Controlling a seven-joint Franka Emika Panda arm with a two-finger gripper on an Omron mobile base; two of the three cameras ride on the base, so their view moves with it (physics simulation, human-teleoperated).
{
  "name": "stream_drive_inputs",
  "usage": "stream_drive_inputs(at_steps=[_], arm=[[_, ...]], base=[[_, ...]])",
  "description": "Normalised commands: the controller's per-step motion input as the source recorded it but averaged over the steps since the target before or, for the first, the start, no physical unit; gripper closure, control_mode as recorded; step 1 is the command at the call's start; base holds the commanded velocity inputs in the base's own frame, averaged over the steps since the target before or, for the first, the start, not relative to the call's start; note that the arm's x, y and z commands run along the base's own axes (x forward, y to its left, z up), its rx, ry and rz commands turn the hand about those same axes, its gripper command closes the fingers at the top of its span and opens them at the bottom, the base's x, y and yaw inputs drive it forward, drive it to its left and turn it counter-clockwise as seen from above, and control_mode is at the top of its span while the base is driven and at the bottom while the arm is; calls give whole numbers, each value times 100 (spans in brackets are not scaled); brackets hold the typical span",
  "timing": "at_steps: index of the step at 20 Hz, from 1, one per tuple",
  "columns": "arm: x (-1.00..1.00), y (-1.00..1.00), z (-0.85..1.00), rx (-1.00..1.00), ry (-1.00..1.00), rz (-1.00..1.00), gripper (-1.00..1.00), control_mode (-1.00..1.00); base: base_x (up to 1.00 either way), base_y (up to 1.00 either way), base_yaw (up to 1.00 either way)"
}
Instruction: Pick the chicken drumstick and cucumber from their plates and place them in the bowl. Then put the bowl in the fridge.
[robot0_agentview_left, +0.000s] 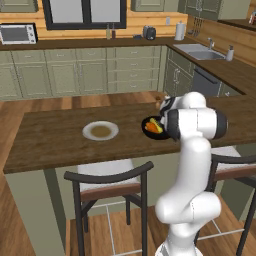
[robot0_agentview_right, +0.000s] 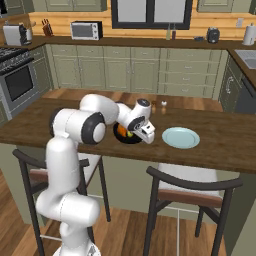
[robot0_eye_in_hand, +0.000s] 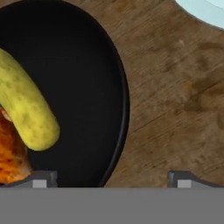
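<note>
The glossy black bowl (robot0_agentview_left: 150, 134) (robot0_agentview_right: 131, 141) (robot0_eye_in_hand: 83, 65) stands on the wooden island counter. Inside it the yellow-green cucumber (robot0_eye_in_hand: 26, 109) (robot0_agentview_left: 156, 123) lies against the orange-brown chicken drumstick (robot0_eye_in_hand: 11, 157) (robot0_agentview_left: 149, 128) (robot0_agentview_right: 121, 131). My gripper (robot0_eye_in_hand: 113, 178) (robot0_agentview_right: 148, 137) hangs open low over the bowl's right rim, one fingertip over the bowl's inside and the other over bare wood. A cream-white plate with a brownish centre (robot0_agentview_left: 100, 131) lies empty to the left. A pale blue plate (robot0_agentview_right: 180, 137) (robot0_eye_in_hand: 205, 11) lies empty to the right. The fridge is out of view.
Two dark-framed chairs (robot0_agentview_left: 110, 182) (robot0_agentview_right: 187, 187) stand against the island's near side. Small shakers (robot0_agentview_right: 163, 104) sit at the island's far edge. Olive-green cabinets, a microwave (robot0_agentview_left: 18, 33), a sink (robot0_agentview_left: 199, 51) and a stove (robot0_agentview_right: 15, 75) line the back walls.
</note>
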Motion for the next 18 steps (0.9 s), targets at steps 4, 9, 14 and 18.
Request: stream_drive_inputs(at_steps=[4, 9, 14, 18], arm=[[28, 0, -25, 0, 0, 0, -100, -100], [11, 1, -37, 0, 0, 0, -100, -100], [1, 4, -30, 0, 0, 0, 100, -100], [4, 14, -15, 0, 0, 0, 100, -100]], base=[[0, 0, 0], [0, 0, 0], [0, 0, 0], [0, 0, 0]])
